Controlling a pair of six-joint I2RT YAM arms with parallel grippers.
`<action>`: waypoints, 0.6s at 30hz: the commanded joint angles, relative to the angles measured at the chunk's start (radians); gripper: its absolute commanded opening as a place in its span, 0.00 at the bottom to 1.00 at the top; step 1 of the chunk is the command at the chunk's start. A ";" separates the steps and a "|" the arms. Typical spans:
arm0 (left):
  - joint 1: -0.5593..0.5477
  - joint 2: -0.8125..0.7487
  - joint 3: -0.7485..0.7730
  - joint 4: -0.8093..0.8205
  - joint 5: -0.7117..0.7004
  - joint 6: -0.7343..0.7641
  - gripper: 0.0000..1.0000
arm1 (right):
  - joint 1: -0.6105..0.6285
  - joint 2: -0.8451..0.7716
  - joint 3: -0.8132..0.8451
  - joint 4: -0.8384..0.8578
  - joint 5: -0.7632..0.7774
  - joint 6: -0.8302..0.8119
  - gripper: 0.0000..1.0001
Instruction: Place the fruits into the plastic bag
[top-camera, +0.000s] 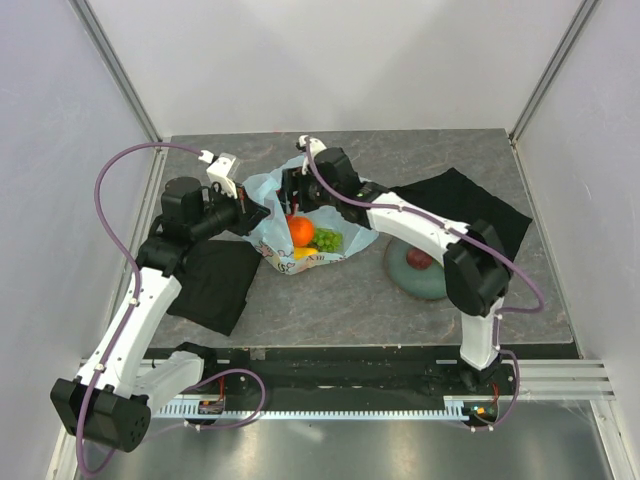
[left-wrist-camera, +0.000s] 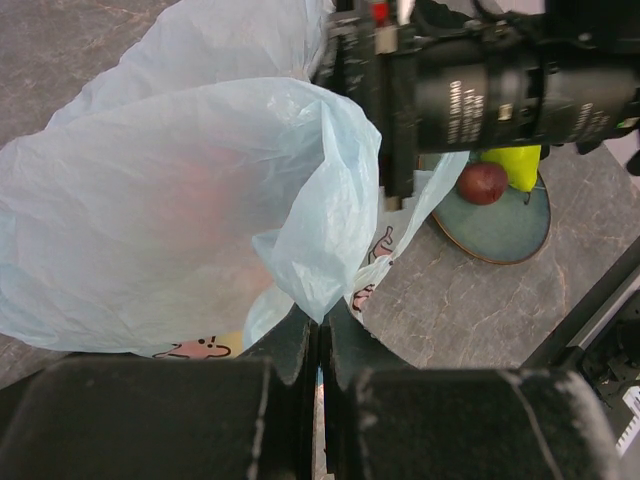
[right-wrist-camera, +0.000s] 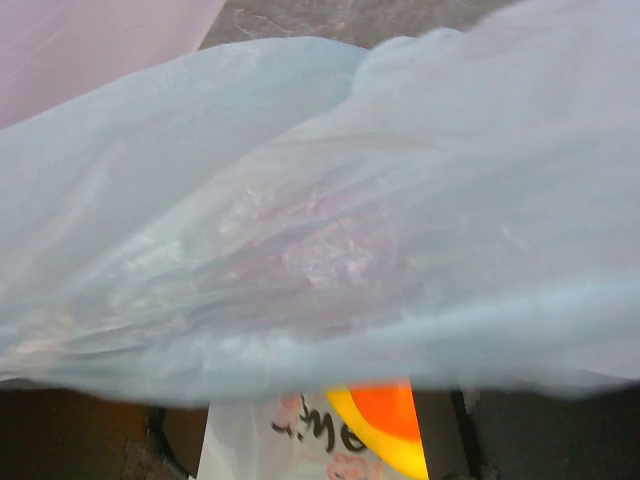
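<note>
Pinched by the left pincer (left-wrist-camera: 320, 340), the bag (left-wrist-camera: 180, 200) holds an orange (top-camera: 302, 232) and grapes (top-camera: 327, 240); the right pincer's (top-camera: 292, 198) state is unclear.

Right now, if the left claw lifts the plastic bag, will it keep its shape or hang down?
Probably it hangs floppy: the plastic bag is thin crinkled film, folding over where the left claw pinches it. Its bottom would likely sag, since the orange and grapes lie inside. The smooth film might slip from a weak pinch.
</note>
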 joint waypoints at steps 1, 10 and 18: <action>-0.001 0.000 -0.003 0.029 0.002 0.019 0.02 | 0.023 0.079 0.106 0.085 -0.025 0.028 0.51; -0.001 -0.004 -0.005 0.027 0.003 0.016 0.02 | 0.031 -0.022 -0.003 0.088 0.047 -0.028 0.98; -0.001 -0.009 -0.002 0.027 0.005 0.016 0.02 | -0.023 -0.471 -0.335 0.007 0.320 -0.094 0.98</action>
